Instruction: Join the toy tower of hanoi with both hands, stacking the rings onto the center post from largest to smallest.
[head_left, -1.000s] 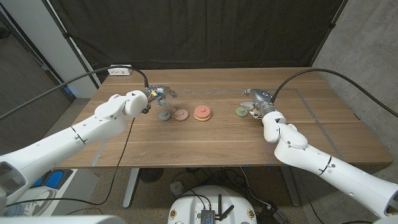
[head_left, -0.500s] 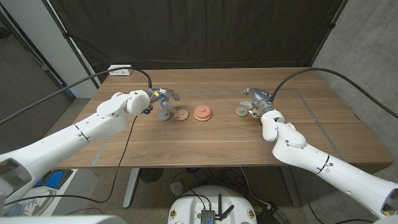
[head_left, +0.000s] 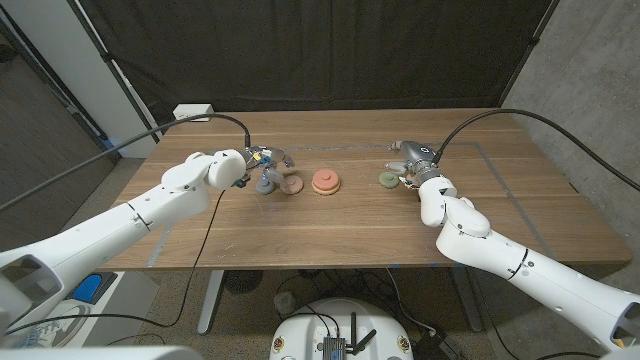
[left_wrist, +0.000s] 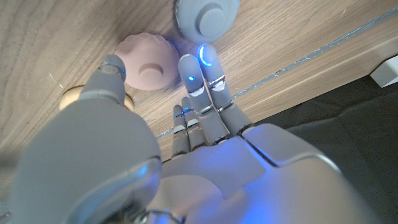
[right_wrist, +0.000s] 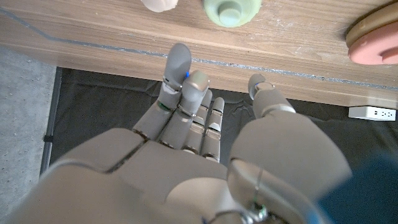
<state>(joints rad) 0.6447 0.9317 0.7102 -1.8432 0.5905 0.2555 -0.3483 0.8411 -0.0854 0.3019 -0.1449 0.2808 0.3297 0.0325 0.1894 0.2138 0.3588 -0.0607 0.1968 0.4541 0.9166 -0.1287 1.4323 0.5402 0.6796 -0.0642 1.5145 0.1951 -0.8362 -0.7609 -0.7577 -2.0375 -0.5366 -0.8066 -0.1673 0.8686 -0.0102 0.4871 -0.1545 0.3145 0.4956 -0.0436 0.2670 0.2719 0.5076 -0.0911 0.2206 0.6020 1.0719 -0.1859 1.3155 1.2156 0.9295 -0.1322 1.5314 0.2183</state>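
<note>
The left hand (head_left: 262, 160) is hovering over the grey ring (head_left: 265, 184) and the pink ring (head_left: 290, 184), its fingers (left_wrist: 198, 81) lying extended and close together, holding nothing. The right hand (head_left: 412, 160) is sitting just beside the green ring (head_left: 388, 179), fingers (right_wrist: 180, 74) loosely apart and gripping nothing. The orange stack (head_left: 325, 181) is resting mid-tabletop (head_left: 340, 225), between the two hands.

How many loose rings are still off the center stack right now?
4: grey ring and pink ring at the left hand, green ring and pale pink ring by the right hand.
</note>
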